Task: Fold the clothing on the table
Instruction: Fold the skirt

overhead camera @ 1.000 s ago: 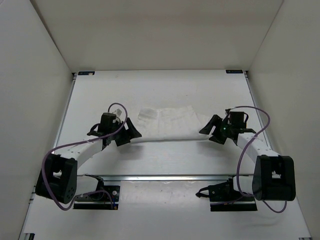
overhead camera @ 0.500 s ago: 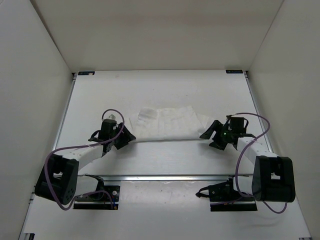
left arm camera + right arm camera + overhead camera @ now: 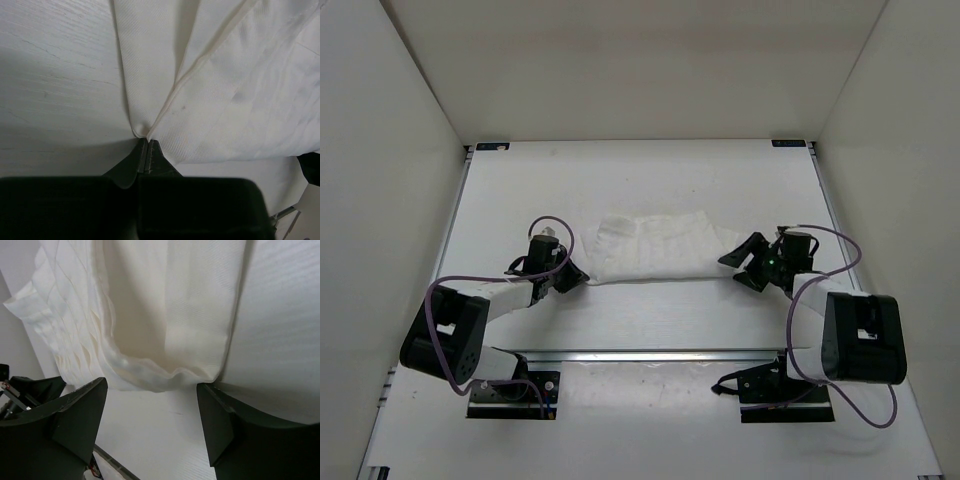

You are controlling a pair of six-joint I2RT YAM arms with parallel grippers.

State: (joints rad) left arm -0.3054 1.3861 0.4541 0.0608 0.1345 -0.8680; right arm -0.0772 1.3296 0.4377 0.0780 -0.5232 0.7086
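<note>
My left pincer (image 3: 578,277) sits left of centre in the overhead view, low on the bench (image 3: 650,180), and its jaws are pressed together with no gap between them. In my left wrist view the pincer (image 3: 146,149) meets at the bottom middle of the frame, and a corner of the clothing (image 3: 225,75) runs down into its tips. A seam and two folds converge right there, so I have the fabric pinched at that corner. The clothing (image 3: 650,250) lies in the middle of the overhead frame as a white, creased band, stretched sideways between my two arms, with its near edge running almost straight from one pincer to the other. My right pincer (image 3: 745,263) is right of centre, at the other end of that band, with its jaws spread wide. In my right wrist view the two dark fingers (image 3: 70,420) stand far apart along the bottom of the frame. The rumpled, pleated edge of the clothing (image 3: 165,305) sits just above the gap between them, filling the upper part of the frame. Nothing is clamped there, and bare bench (image 3: 160,440) shows between the fingers.
</note>
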